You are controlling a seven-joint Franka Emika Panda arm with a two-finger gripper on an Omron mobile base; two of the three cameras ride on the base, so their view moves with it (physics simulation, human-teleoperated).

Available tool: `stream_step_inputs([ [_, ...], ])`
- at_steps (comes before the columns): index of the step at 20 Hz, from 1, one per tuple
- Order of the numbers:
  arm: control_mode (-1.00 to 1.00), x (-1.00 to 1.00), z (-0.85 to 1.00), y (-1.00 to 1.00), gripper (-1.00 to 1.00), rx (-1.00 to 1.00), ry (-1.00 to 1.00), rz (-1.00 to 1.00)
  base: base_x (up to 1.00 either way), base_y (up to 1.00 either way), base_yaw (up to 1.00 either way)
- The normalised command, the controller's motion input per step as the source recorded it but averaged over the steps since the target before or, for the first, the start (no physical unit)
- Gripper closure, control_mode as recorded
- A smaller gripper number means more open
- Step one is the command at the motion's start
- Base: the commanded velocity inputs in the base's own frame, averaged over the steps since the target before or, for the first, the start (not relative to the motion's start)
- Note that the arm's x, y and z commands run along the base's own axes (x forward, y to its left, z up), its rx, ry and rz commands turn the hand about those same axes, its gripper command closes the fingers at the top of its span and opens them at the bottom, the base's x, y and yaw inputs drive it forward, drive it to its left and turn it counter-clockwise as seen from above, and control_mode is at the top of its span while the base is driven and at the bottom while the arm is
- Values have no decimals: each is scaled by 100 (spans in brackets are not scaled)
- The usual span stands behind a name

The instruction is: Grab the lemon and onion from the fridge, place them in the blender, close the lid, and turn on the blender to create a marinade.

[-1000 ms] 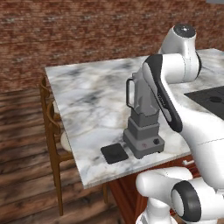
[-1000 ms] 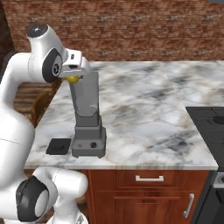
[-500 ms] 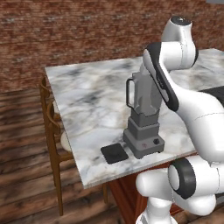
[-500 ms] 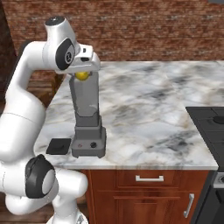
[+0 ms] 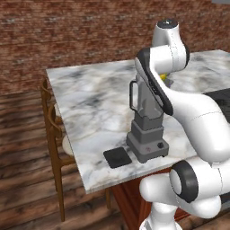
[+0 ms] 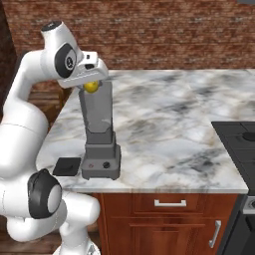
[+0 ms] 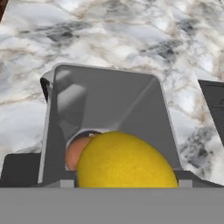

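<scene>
looking left to right across the right base view: a bentwood chair [image 5: 51, 134] stands at the counter's far edge, then the flat black lid [image 6: 67, 166] with rounded corners lies on the veined marble counter [image 6: 189, 124], just beside the blender [image 6: 99, 134]. that blender is a smoky translucent square jar tapering down onto a dark grey base with small front buttons; its side handle [image 5: 133, 95] shows in the left base view. my gripper [image 6: 91, 83] hangs right over the jar's open mouth, with the lemon [image 6: 90, 86], smooth and yellow, under my fingers at the rim. whether my jaws pinch it or stand apart i cannot tell, as my fingers are hidden. in the hand view the lemon [image 7: 127, 162] bulks large above the jar [image 7: 105, 118], and down inside sits a brownish rounded onion [image 7: 78, 151]. further right the marble runs on over red-brown cabinet fronts with metal handles [image 6: 169, 202], to a black cooktop [image 6: 238, 144] at the edge.
</scene>
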Motion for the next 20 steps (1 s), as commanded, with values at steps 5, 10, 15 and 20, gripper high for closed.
stream_step_inputs([
  [5,-100,27,-25,6,100,-3,1,0,0,0,0],
  [10,-100,5,-22,0,100,0,4,0,0,0,0],
  [15,-100,0,-3,0,-100,0,6,0,0,0,0],
  [20,-100,0,0,0,-100,0,1,0,0,0,0],
])
